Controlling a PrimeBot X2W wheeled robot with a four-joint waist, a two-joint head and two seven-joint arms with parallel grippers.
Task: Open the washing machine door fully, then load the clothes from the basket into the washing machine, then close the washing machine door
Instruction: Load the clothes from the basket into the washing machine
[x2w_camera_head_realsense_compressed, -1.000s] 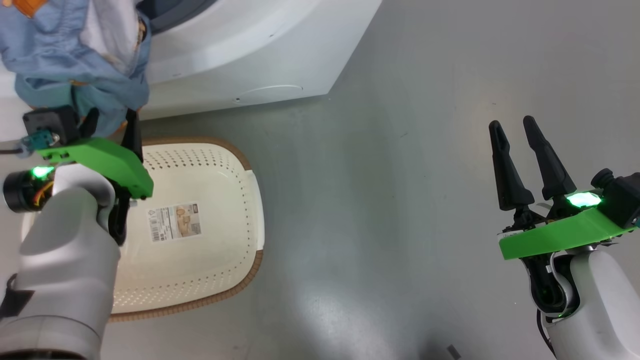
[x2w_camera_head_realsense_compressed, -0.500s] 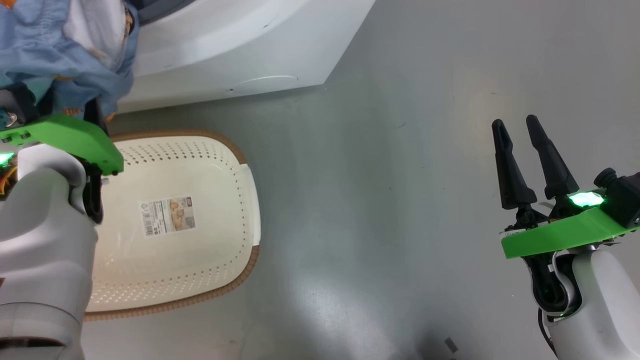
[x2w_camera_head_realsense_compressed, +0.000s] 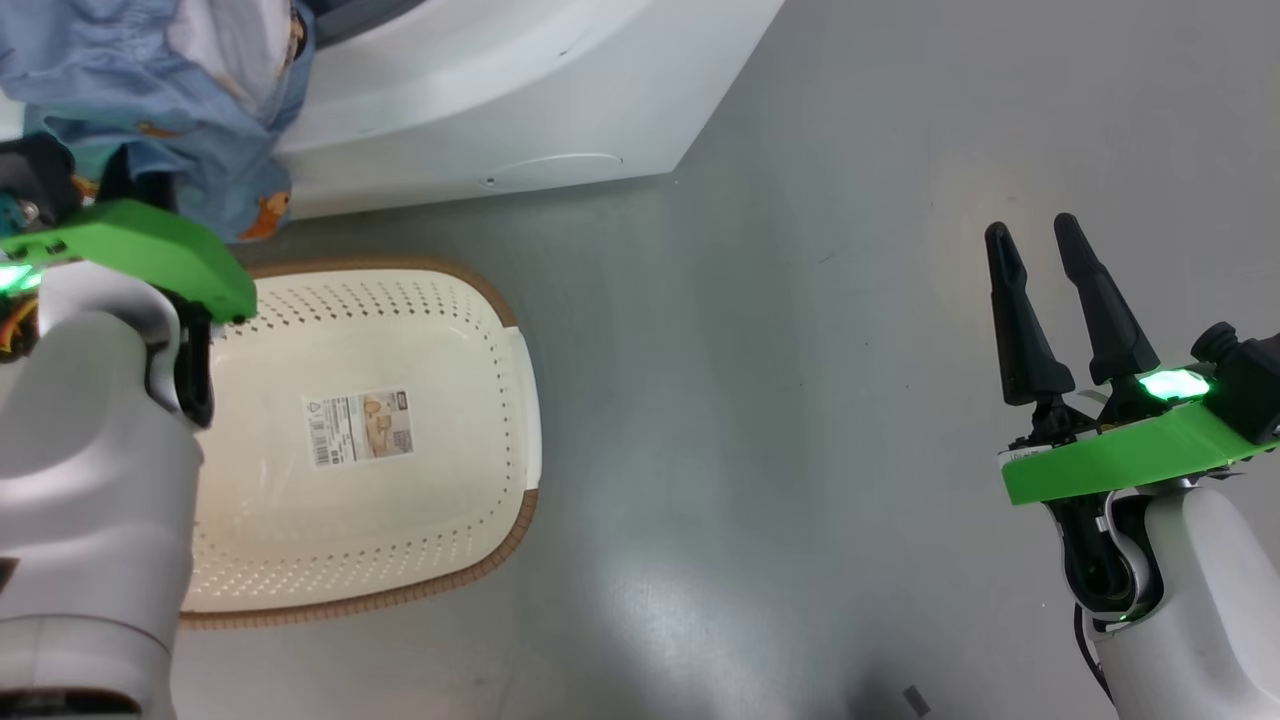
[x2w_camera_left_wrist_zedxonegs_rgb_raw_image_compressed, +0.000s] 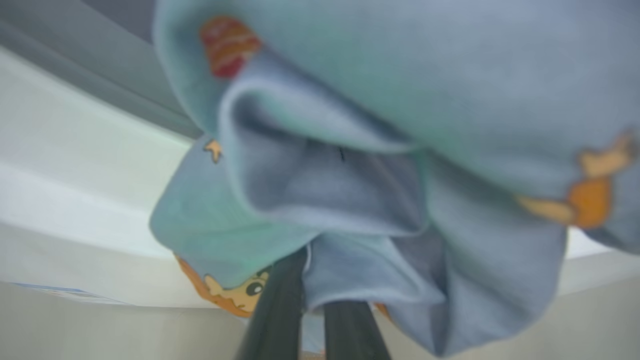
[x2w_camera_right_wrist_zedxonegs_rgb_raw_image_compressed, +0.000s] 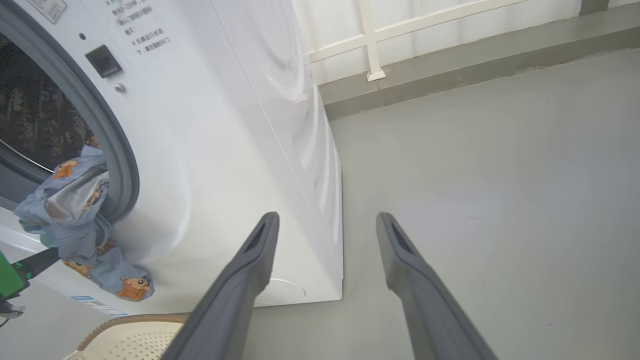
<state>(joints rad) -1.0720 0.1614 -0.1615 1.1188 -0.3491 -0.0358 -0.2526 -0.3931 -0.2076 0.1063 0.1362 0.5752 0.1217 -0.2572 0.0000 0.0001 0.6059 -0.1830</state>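
The washing machine (x2w_camera_head_realsense_compressed: 480, 90) stands white and boxy at the top of the head view, its front panel facing the robot. From the right wrist view its drum mouth is open, ringed by a grey rubber gasket (x2w_camera_right_wrist_zedxonegs_rgb_raw_image_compressed: 117, 150), with the dark perforated drum behind it. Grey floor (x2w_camera_head_realsense_compressed: 800, 300) spreads out to the machine's right and runs back to a white railing (x2w_camera_right_wrist_zedxonegs_rgb_raw_image_compressed: 370, 40).

The basket (x2w_camera_head_realsense_compressed: 470, 480) sits on the floor just in front of the machine, cream-white and perforated with a brown rim. Its bare bottom shows a label sticker (x2w_camera_head_realsense_compressed: 358, 427).

The clothes (x2w_camera_head_realsense_compressed: 150, 60) are a bundle of light-blue fabric printed with orange-brown figures. They spill out of the lower edge of the drum mouth, over the gasket and down the machine's front panel, above the far end of the basket. Part of the bundle lies inside the opening and part hangs outside.

The left tool (x2w_camera_left_wrist_zedxonegs_rgb_raw_image_compressed: 315, 295) is up at the hanging end of the bundle. In its own wrist view the two dark fingers stand close together, clenched on a fold of the blue cloth that drapes over their tips.

The right tool (x2w_camera_head_realsense_compressed: 1030, 228) hovers over bare floor well to the right of the machine and basket, its fingers spread apart and grasping nothing.

Low on the machine's front is a small round service flap (x2w_camera_head_realsense_compressed: 550, 168).
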